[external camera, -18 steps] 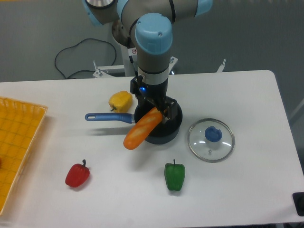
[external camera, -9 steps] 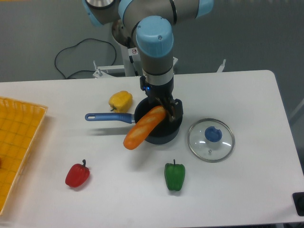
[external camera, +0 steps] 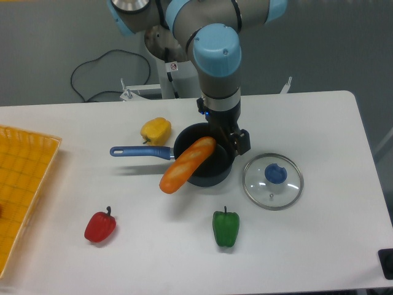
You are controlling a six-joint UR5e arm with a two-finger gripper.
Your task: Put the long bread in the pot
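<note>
Where the white table (external camera: pixel 319 246) meets its left edge, a yellow tray (external camera: pixel 18 184) lies well apart from the pot (external camera: pixel 206 169), with a red pepper (external camera: pixel 100 227) left and nearer. The pot's blue handle points left, beside a yellow pepper (external camera: pixel 156 130). The long bread (external camera: pixel 187 165) leans across the pot's rim, its lower end hanging outside, leftward. The gripper (external camera: pixel 233 141) sits at the pot's right rim, apart from the bread; whether its fingers are spread I cannot tell. A green pepper (external camera: pixel 226 228) lies nearer than the pot, a glass lid (external camera: pixel 272 180) just right.

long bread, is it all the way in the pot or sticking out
Sticking out. The long bread lies tilted, its upper end inside the pot, its lower end hanging over the front-left rim above the table. The gripper sits off it, to the right.
</note>
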